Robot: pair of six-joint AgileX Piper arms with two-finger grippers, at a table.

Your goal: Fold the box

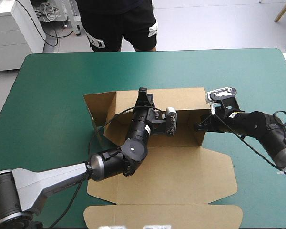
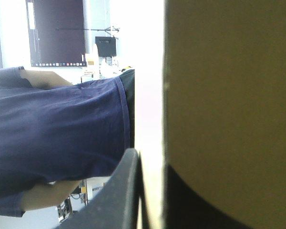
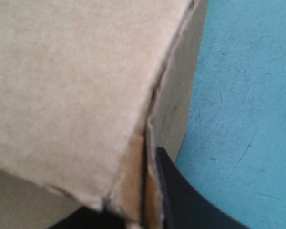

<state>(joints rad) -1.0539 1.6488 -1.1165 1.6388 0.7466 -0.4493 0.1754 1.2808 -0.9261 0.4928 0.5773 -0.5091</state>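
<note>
Together, both jaws pinch the brown box (image 1: pixel 181 171).

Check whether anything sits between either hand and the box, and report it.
Nothing visible does. The left hand is clamped on the far wall of the box, and the right hand is clamped on its right wall. Both wrist views show board directly between the fingers.

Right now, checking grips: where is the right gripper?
High view: the right gripper grips the box's raised right-hand wall, right of centre on the teal-green table.
</note>
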